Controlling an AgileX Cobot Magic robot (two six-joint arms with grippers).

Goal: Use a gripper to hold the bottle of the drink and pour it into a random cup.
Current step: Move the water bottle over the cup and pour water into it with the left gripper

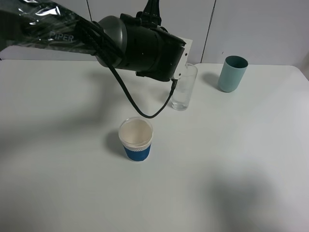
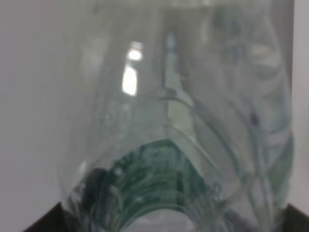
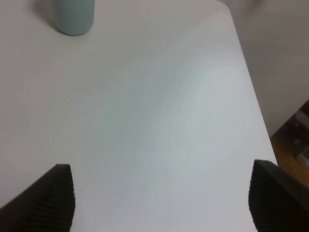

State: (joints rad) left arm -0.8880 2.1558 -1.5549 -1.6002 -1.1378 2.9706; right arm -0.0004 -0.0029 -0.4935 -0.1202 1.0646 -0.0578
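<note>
My left arm reaches across the table, and its black end with the white block [image 1: 182, 57] hangs over the rim of the tall clear glass [image 1: 184, 89]. The bottle is hidden behind that arm in the exterior view. In the left wrist view the clear bottle with its green label [image 2: 159, 169] fills the frame, held between the dark fingertips [image 2: 48, 220] of my left gripper [image 2: 169, 224]. I cannot tell whether liquid is flowing. My right gripper [image 3: 161, 198] is open and empty above bare table; it is out of the exterior view.
A short white paper cup with a blue sleeve [image 1: 136, 139] stands in front of the glass. An opaque teal tumbler [image 1: 232, 73] stands at the back right, also in the right wrist view [image 3: 73, 17]. The table's right edge [image 3: 251, 96] is near my right gripper.
</note>
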